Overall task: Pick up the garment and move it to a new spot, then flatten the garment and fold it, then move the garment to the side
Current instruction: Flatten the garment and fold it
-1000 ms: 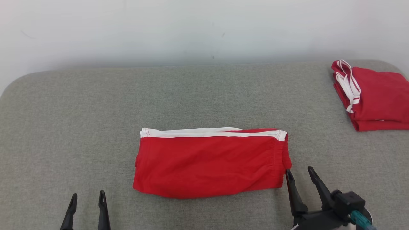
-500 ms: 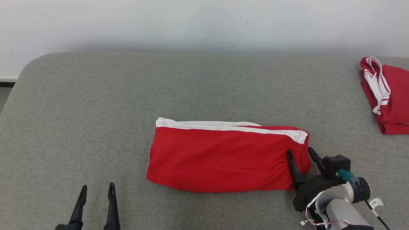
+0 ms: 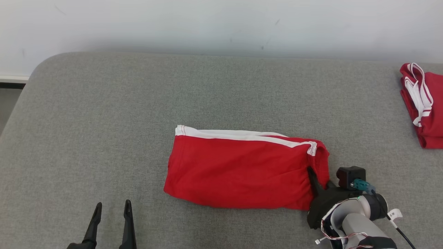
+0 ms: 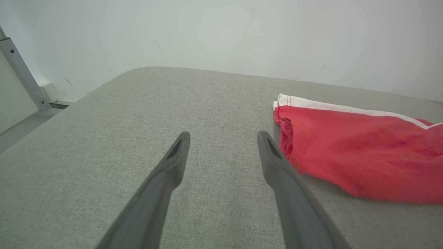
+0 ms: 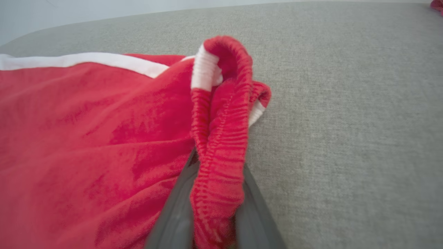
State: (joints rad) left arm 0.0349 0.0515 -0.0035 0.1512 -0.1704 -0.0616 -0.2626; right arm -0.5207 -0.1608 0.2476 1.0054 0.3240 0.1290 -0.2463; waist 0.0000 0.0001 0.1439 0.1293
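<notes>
- My right gripper (image 3: 318, 176) pinches the folded red shorts' (image 3: 242, 169) waistband (image 5: 221, 138), seemingly to move them aside.
- Next: drag gently, keeping folds.
- My left gripper (image 3: 113, 203) gapes empty.

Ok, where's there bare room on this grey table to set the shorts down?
Widest: the table's left half, between its rounded edge and the red shorts. Also the strip between shorts and wall. Crowded on the right: the right gripper pinches the waistband, and another folded red garment lies there.
</notes>
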